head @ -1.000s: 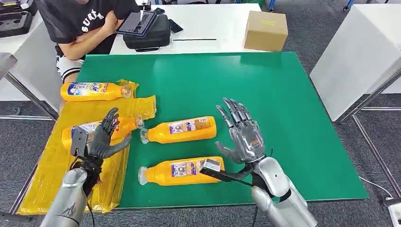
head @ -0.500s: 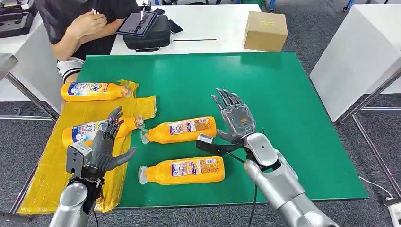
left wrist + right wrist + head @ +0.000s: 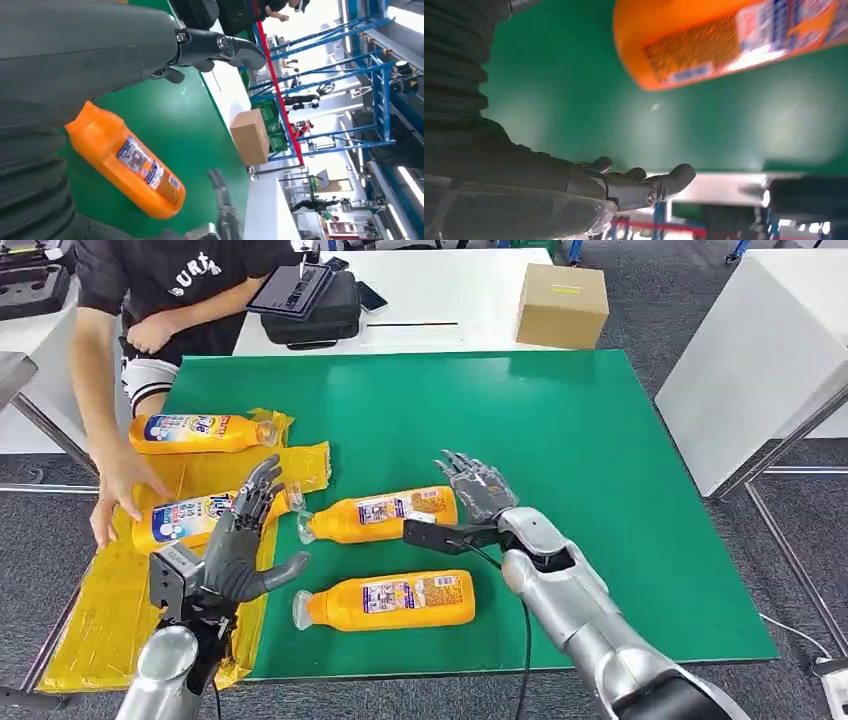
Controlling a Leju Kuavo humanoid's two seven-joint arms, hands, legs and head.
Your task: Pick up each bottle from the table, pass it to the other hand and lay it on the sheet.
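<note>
A: Which step is this?

B: A pick-up. The right hand (image 3: 478, 486) is hovering fingers-spread, grasping nothing, just beside the base of the upper bottle (image 3: 380, 515), which is lying on the green table (image 3: 600, 460) beside the yellow sheet (image 3: 100, 590).

A: And the left hand (image 3: 240, 545)?

B: Released too, waiting over the sheet's edge. Next the right needs lowering around that bottle's body.

The green table (image 3: 600, 460) in front of me carried a yellow sheet (image 3: 110, 600) along its left edge and two orange bottles lying on their sides on the bare green, one (image 3: 380, 515) just beyond the other (image 3: 385, 602).
</note>
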